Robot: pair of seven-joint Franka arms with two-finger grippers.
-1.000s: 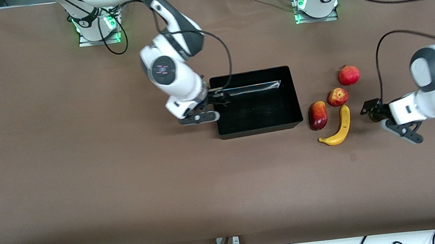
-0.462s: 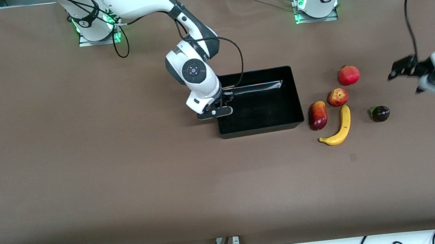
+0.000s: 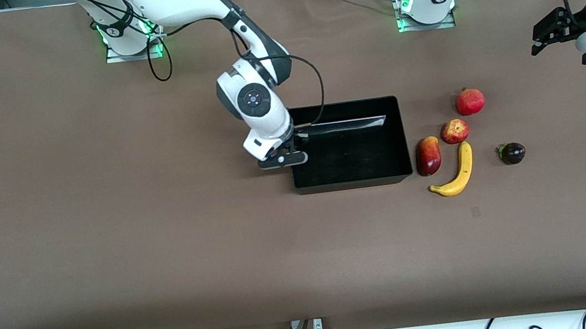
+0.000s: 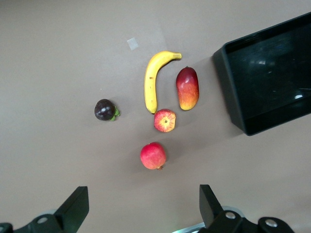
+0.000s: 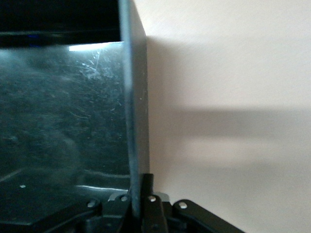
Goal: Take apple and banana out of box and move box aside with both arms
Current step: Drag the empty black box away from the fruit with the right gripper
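Task progress at this moment. We see the box (image 3: 349,146) standing empty on the bench (image 3: 112,237), so the unloading looks complete: the apple (image 3: 455,131) and the banana (image 3: 456,171) both lie on the bench just beside the box, toward the left arm's end, the banana nearer the front camera than the apple. A mango (image 3: 428,155), a pomegranate (image 3: 470,101) and a small dark fruit (image 3: 512,153) lie among them. The right hand (image 3: 291,150) is clenched on the box's short wall at the right arm's end, one finger inside and one outside, as the right wrist view confirms. The left hand (image 3: 562,33) hangs released, holding nothing, above the bench toward the left arm's end, well apart from the box. We judge that what remains is moving the box aside; the right hand is doing this on its own.
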